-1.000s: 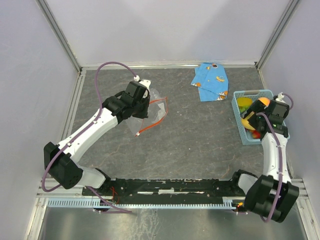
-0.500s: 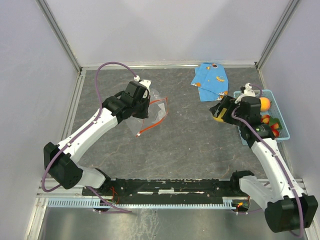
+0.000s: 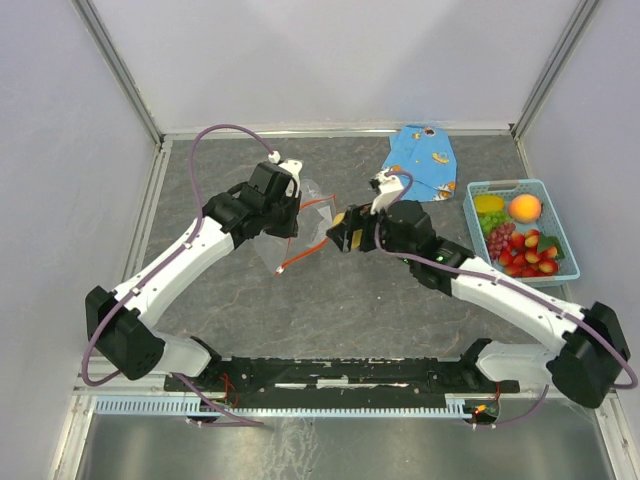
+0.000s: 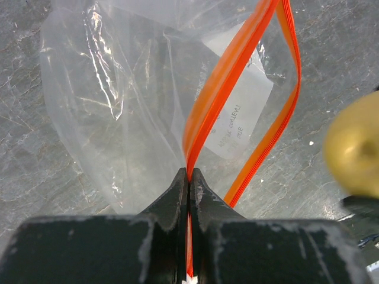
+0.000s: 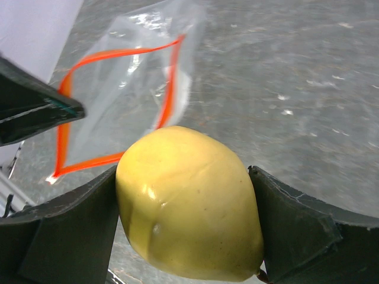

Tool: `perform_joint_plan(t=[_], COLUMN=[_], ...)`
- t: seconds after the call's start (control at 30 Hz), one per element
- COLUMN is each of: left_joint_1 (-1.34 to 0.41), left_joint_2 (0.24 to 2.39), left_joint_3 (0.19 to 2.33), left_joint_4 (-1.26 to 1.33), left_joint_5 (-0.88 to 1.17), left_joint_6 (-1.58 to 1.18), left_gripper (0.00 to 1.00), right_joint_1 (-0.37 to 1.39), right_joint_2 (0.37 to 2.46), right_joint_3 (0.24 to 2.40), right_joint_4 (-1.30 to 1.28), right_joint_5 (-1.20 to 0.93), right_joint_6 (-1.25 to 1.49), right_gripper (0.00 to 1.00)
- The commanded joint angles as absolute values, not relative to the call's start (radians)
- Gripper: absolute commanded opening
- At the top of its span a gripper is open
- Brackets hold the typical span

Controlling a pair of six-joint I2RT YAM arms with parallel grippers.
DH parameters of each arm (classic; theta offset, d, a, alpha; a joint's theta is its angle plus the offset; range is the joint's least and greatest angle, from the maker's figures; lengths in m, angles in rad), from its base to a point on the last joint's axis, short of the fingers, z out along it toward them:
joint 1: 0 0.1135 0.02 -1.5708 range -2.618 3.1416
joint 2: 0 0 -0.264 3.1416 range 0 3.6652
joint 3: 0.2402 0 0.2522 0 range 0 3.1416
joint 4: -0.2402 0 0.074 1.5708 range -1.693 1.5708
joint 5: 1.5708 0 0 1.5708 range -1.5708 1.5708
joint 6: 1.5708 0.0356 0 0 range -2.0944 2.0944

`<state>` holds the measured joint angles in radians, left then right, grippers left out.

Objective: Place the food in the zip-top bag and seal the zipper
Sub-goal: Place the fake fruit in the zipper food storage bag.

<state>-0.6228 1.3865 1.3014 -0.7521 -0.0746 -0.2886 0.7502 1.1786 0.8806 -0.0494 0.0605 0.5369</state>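
Loading is underway: our left gripper [image 4: 189,177] pinches the zipper [image 4: 234,71], holding the zip-top bag [image 4: 112,100] open-mouthed; our right gripper [image 3: 347,232], clamped on the apple [image 5: 189,204] beside it, must next push inside and release.

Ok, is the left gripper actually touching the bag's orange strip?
Touching. The left wrist view shows the left gripper pinched shut on the orange strip, which runs between its fingertips.
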Motion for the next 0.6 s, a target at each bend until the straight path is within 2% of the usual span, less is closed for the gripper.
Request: perform_joint_plan(t=[0.0,0.57], left_joint_1=[-0.615,-0.601], left_joint_2=[1.347,1.303], left_joint_3=[1.299,1.285], left_joint_4=[-0.7,-0.669], left_joint_5=[-0.041,-0.007], left_joint_6=[-0.233,-0.234], left_gripper=[0.03,0.03], right_joint_1=[0.825,0.903], right_joint_2=[1.25,1.493], right_joint_3=[0.935,0.871], right_joint_4=[0.233,0.604], right_joint_5=[0.089,0.025], right_joint_6=[0.441,0.288], right_gripper=[0.73,0.74])
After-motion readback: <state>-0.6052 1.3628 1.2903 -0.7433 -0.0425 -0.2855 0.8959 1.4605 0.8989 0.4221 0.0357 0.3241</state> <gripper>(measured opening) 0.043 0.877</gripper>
